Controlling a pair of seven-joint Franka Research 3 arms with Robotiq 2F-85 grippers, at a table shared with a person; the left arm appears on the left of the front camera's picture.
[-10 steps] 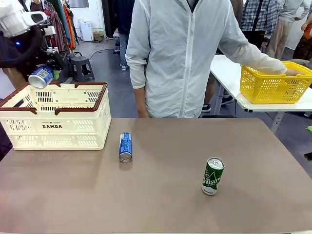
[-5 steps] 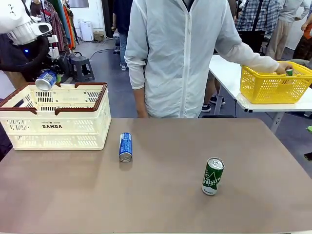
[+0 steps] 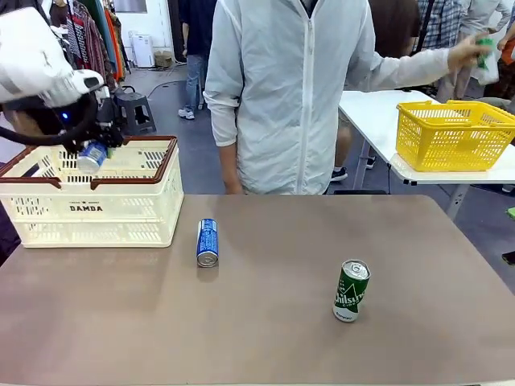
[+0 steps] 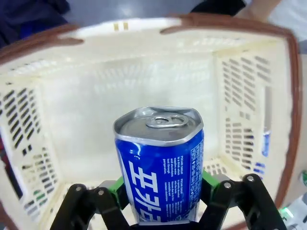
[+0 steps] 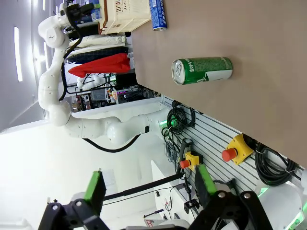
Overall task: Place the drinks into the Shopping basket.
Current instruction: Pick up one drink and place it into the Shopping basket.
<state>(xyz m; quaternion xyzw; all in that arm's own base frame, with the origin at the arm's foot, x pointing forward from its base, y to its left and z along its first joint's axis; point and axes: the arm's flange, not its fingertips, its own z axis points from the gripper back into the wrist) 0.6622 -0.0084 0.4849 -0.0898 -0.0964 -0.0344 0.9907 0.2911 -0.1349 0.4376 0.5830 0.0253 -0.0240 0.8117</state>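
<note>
Left claw (image 3: 95, 149), in the front view, sat at the upper left of the frame, closed tight on a slim blue-and-white metal drink can (image 3: 91, 156). The white left arm (image 3: 36, 60) bent down from the top left corner, with the wrist pointing into the cream-white slotted plastic crate with a dark brown rim (image 3: 96, 211). The held can hung tilted just inside the crate's open top. On the brown table (image 3: 265, 338), a second blue-and-white can (image 3: 208, 242) lay on its side left of centre. A green can with white lettering (image 3: 352, 290) stood right of centre, well apart from it. At the upper right, a person's raised hand (image 3: 469, 52) held something green, too blurred to name, above a bright yellow mesh basket (image 3: 451, 137).

In the left wrist view, the left claw (image 4: 163, 191) rose from the bottom edge, its green pads (image 4: 117, 188) pressed to both sides of the held can (image 4: 160, 167). The can's silver top showed against the crate's pale floor, and the crate's walls (image 4: 240, 96) ringed the frame.

In the right wrist view, the right claw (image 5: 149, 187) stood at the bottom with its jaws spread wide and nothing between them. It was off the table's edge. The green can (image 5: 201, 70) appeared sideways at centre, and the lying blue can (image 5: 157, 13) and the crate (image 5: 125, 14) were at the top.
</note>
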